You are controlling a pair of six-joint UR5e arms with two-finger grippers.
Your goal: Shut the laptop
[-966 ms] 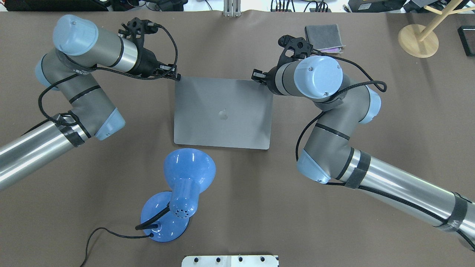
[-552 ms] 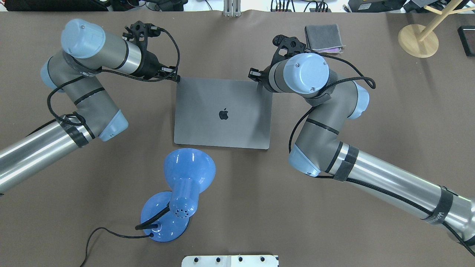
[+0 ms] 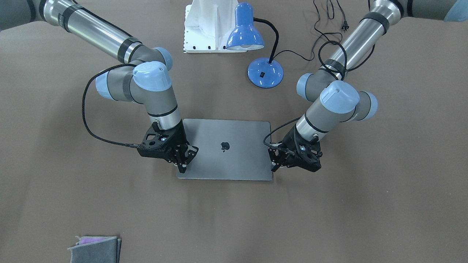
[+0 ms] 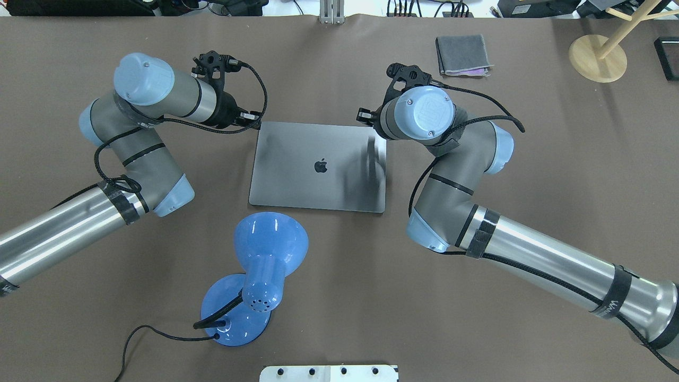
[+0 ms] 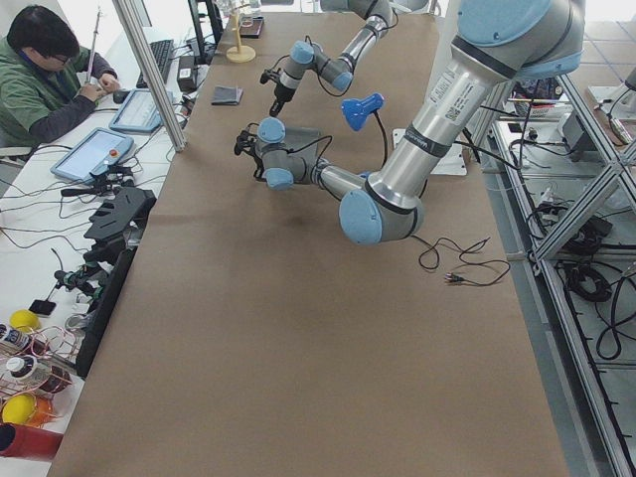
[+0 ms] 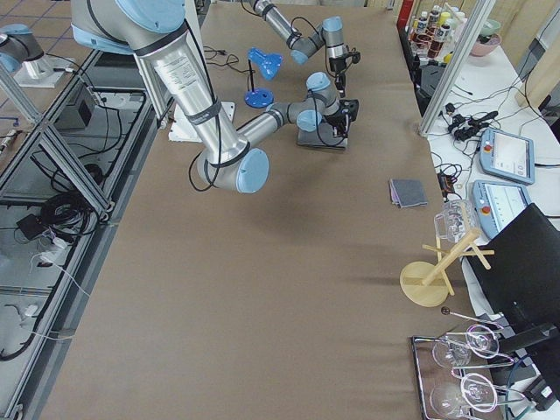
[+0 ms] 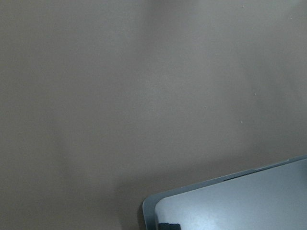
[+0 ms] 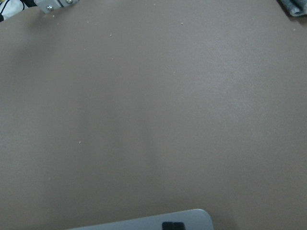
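Note:
The space-grey laptop (image 4: pixel 318 180) lies in the middle of the table with its lid down flat or nearly flat and the dark apple logo facing up; keys and screen are hidden. It also shows in the front-facing view (image 3: pixel 234 160). My left gripper (image 4: pixel 258 125) is shut, with its tips on the lid's far left corner (image 7: pixel 240 206). My right gripper (image 3: pixel 181 167) is shut, with its tips on the lid's far right corner (image 8: pixel 153 224). In the overhead view the right wrist joint hides most of the right gripper.
A blue desk lamp (image 4: pixel 270 244) with a black cord stands just in front of the laptop's near left corner. A folded grey cloth (image 4: pixel 461 53) lies at the far right, and a wooden stand (image 4: pixel 597 55) beyond it. A white plate (image 4: pixel 329 373) sits at the near edge.
The lid has swung down from a raised tilt to flat or nearly flat. Both grippers have followed its far edge down and toward me, and both arms have drawn inward.

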